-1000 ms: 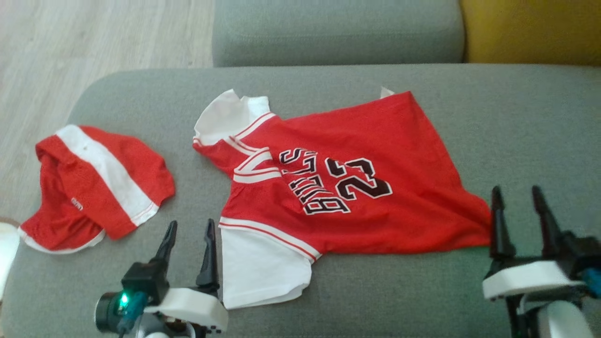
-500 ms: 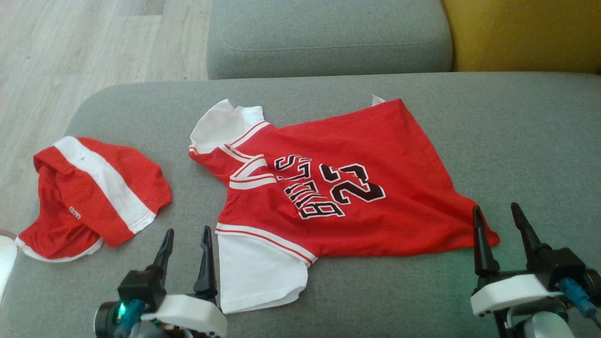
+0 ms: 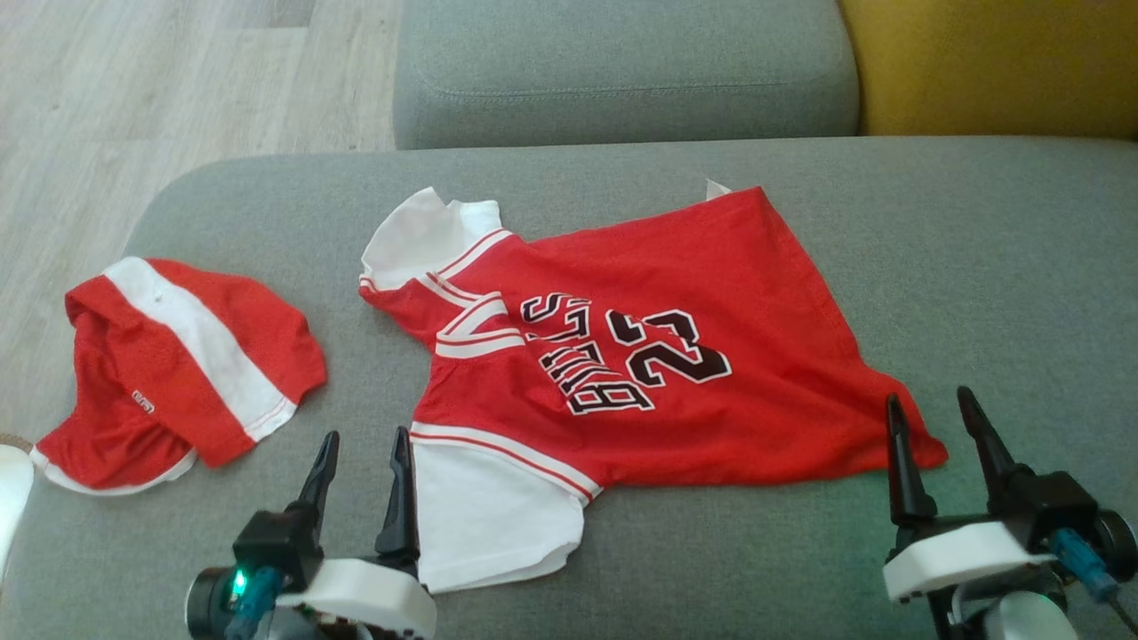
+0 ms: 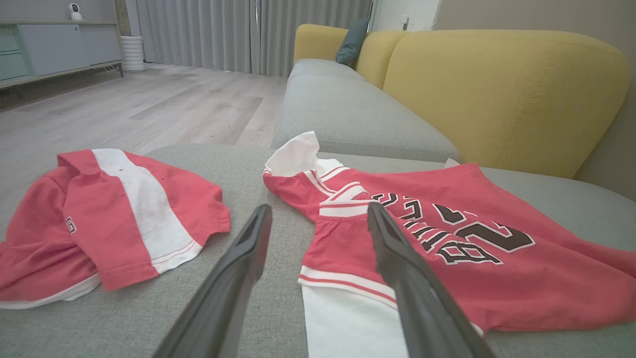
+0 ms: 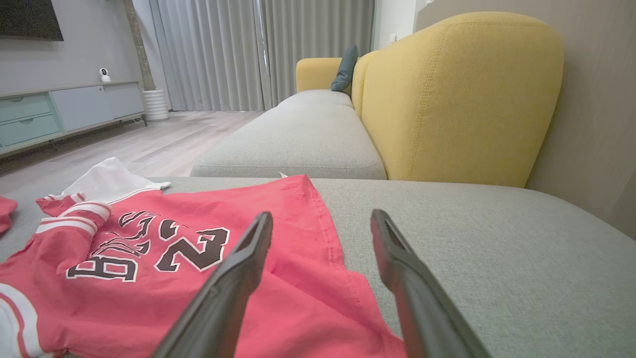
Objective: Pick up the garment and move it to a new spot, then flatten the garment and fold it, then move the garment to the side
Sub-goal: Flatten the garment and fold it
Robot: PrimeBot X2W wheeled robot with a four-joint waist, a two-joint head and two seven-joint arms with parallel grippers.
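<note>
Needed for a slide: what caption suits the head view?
Jersey spread on the sofa, a second garment to its left; left tool and right tool open by its sleeve and hem.

Matt cloth on the jersey (image 3: 711, 267), mesh-like weave on the second garment (image 3: 204, 356). Coarse grey woven fabric over the sofa seat (image 3: 978, 267), yellow on the backrest (image 3: 978, 62). Smooth pale wood for the floor (image 3: 178, 89), dark matt left pincer (image 3: 366, 436).

Grey sofa seat (image 3: 978, 267) ahead, yellow backrest (image 3: 987, 62) at one o'clock. Pale wood floor (image 3: 133, 89) at ten o'clock.
</note>
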